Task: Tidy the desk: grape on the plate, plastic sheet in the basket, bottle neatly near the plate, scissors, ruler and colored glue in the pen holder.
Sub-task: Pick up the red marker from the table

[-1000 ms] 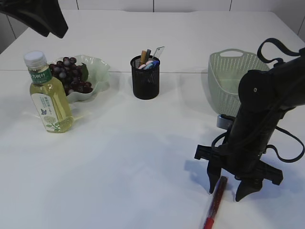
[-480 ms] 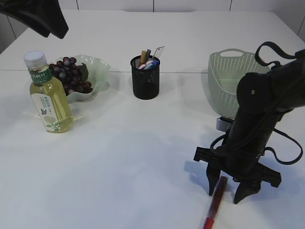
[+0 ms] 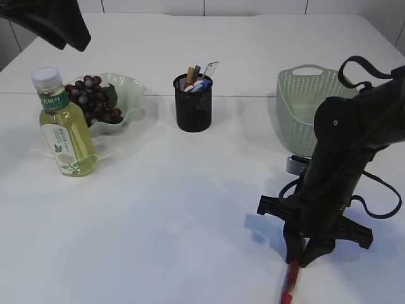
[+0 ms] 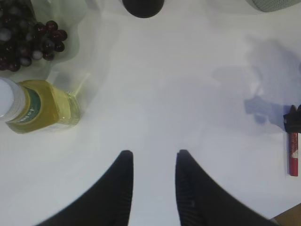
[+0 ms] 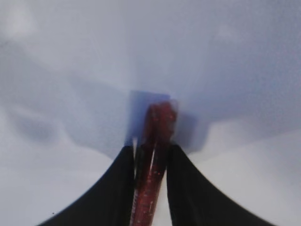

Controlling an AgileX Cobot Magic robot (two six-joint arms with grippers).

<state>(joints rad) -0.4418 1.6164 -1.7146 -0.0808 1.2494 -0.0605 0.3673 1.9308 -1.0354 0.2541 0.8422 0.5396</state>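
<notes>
The colored glue (image 3: 290, 284) is a red tube lying on the white table near the front right. My right gripper (image 3: 299, 258) points down over its far end, shut on the glue (image 5: 157, 134); the tube fills the gap between the black fingers. My left gripper (image 4: 154, 153) hangs open high over the table with nothing between its fingers. The bottle (image 3: 64, 123) of yellow drink stands upright beside the pale green plate (image 3: 131, 95), which holds the grape bunch (image 3: 92, 98). Several items stick out of the black mesh pen holder (image 3: 193, 104). I cannot make out the plastic sheet.
A pale green basket (image 3: 310, 101) stands at the back right, just behind my right arm. The left arm shows as a dark shape (image 3: 57, 22) in the exterior view's top left corner. Bare white table lies between the bottle and the right gripper.
My right gripper's fingers stood apart on either side of the red glue; they have now closed on it. Left arm, bottle, plate and pen holder are unmoved.
</notes>
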